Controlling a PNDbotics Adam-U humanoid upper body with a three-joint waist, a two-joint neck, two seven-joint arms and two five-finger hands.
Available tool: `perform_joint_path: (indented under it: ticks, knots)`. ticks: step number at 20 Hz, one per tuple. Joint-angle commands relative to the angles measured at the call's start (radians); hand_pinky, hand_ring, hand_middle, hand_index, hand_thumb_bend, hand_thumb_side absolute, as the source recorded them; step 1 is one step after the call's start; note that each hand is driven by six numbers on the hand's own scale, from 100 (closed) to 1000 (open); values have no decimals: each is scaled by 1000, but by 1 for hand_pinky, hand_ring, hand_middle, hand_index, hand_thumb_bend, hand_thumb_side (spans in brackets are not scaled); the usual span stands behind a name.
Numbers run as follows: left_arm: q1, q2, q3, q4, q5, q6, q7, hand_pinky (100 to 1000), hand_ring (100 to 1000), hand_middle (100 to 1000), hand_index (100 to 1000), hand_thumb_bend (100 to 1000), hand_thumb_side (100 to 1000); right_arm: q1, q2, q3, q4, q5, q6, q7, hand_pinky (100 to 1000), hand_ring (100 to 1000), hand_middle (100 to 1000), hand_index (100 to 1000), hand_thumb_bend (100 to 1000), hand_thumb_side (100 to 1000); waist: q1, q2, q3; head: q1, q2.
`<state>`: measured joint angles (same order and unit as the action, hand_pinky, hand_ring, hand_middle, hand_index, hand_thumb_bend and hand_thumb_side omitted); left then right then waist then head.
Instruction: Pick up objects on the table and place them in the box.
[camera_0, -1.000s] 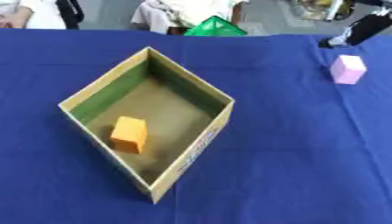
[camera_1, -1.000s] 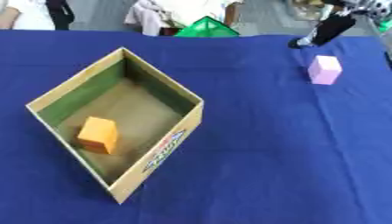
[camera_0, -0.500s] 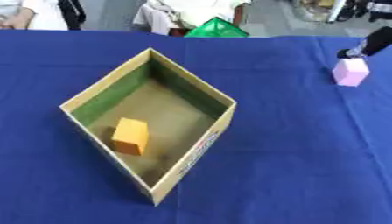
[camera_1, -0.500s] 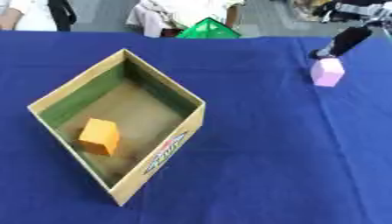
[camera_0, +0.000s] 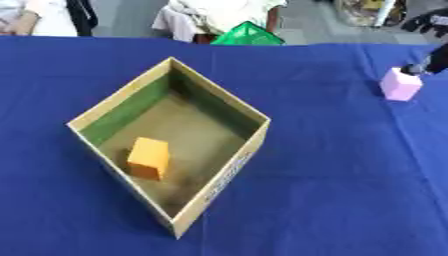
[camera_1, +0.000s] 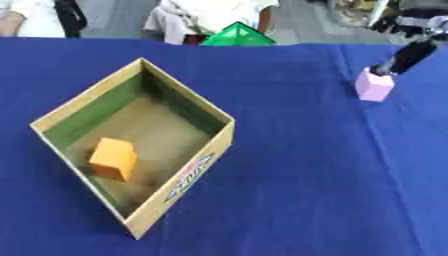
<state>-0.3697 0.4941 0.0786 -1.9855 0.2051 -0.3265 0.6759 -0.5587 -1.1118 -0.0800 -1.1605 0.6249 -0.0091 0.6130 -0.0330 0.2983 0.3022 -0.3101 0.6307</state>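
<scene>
A pink block stands on the blue tablecloth at the far right. My right hand comes down from the upper right corner, and a straight black finger touches the block's top far edge; nothing is curled round it. The open cardboard box sits left of centre, turned like a diamond, with an orange block lying on its floor near the front left wall. My left hand shows in neither view.
A green pyramid-shaped thing sits at the table's far edge, behind the box. People sit beyond that edge. Open blue cloth stretches between the box and the pink block and along the front.
My right hand has come down from above and behind the pink block until a finger rests on its top. The box and both blocks have stayed put.
</scene>
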Motion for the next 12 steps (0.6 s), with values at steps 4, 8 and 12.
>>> perform_joint_path:
  ticks: [4, 8, 12]
  knots:
    - [-11, 34, 13, -15, 1, 1, 2, 840, 725, 714, 869, 566, 963, 0, -55, -20, 39, 37, 15, 3, 872, 951, 923, 990, 424, 233, 1, -9, 4, 0, -19]
    - [-13, 33, 13, -15, 3, 1, 3, 840, 724, 714, 869, 566, 964, 5, -50, -21, 55, 39, 14, 4, 873, 953, 927, 992, 420, 231, 2, -2, 5, 0, -24]
    - [-14, 32, 12, -15, 4, 2, 2, 840, 723, 714, 869, 563, 965, 12, -46, -16, 56, 34, 9, 9, 878, 955, 932, 994, 430, 229, 3, 4, 7, -2, -27]
